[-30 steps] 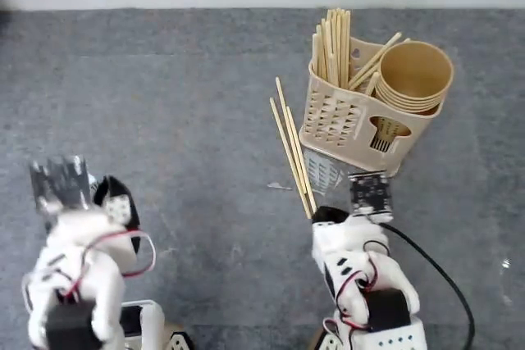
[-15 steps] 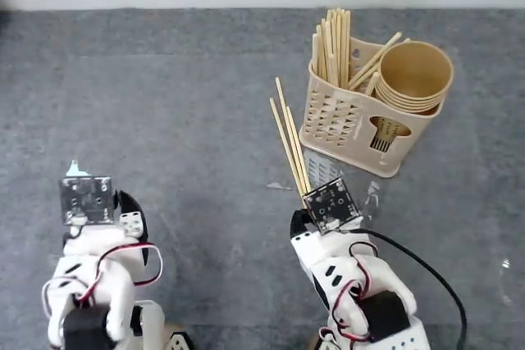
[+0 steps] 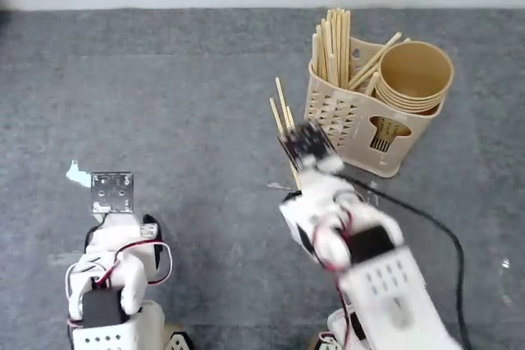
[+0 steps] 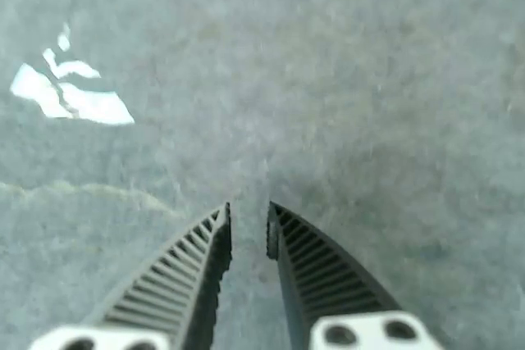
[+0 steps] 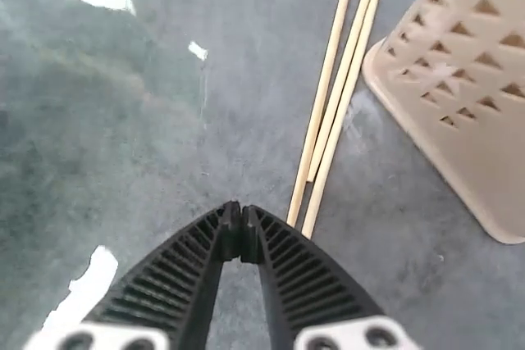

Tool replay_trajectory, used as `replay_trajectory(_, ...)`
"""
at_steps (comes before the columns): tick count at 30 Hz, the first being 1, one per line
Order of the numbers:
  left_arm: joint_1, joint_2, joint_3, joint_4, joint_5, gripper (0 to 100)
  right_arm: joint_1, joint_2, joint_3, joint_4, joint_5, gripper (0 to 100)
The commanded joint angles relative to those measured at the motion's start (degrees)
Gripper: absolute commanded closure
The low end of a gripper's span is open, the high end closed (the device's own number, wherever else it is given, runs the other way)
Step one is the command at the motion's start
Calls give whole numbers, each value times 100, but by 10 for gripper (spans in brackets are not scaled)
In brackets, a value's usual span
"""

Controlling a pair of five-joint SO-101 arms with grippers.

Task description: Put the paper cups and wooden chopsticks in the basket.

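Observation:
A beige slotted basket (image 3: 361, 116) stands at the far right and holds a stack of paper cups (image 3: 414, 75) and a bundle of wooden chopsticks (image 3: 332, 38). Three loose chopsticks (image 3: 279, 108) lie on the grey mat against the basket's left side. The right arm (image 3: 328, 211) covers their near ends. In the right wrist view my right gripper (image 5: 239, 217) is shut and empty, its tips just short of the near ends of the loose chopsticks (image 5: 332, 112), with the basket (image 5: 459, 79) beside them. My left gripper (image 4: 248, 212) hovers over bare mat, its jaws a narrow gap apart, holding nothing.
The left arm (image 3: 111, 243) sits folded at the near left edge. A small pale scrap (image 3: 78, 174) lies on the mat just beyond it, and the same pale scrap (image 4: 70, 96) shows in the left wrist view. A black cable (image 3: 435, 227) trails from the right arm.
The right arm has swung forward and left, bringing its gripper over the loose chopsticks' near ends. The left arm has lowered toward the mat.

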Motion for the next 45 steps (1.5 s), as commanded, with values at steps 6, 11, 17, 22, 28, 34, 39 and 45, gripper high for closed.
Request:
replay_trajectory(6,-53,53,119,-149,-44,922,409,3459,-2435,13,70,894)
replay_trajectory(11,-53,53,321,-352,-44,921,558,4831,-3613,462,53,770)
replay_trajectory(17,-53,53,347,-387,-44,921,541,6062,-4756,602,53,768)
replay_trajectory(22,-53,53,347,-378,-44,921,567,6905,-5521,611,62,768)
replay_trajectory(28,-53,53,347,-378,-44,921,567,7732,-6110,611,62,768)
replay_trajectory(34,-53,53,356,-378,-53,922,558,8171,-6338,611,70,799)
replay_trajectory(39,-53,53,356,-378,-62,922,549,8268,-6338,576,79,993)
replay_trajectory(45,-53,53,356,-378,-70,922,541,8224,-6338,620,466,991)
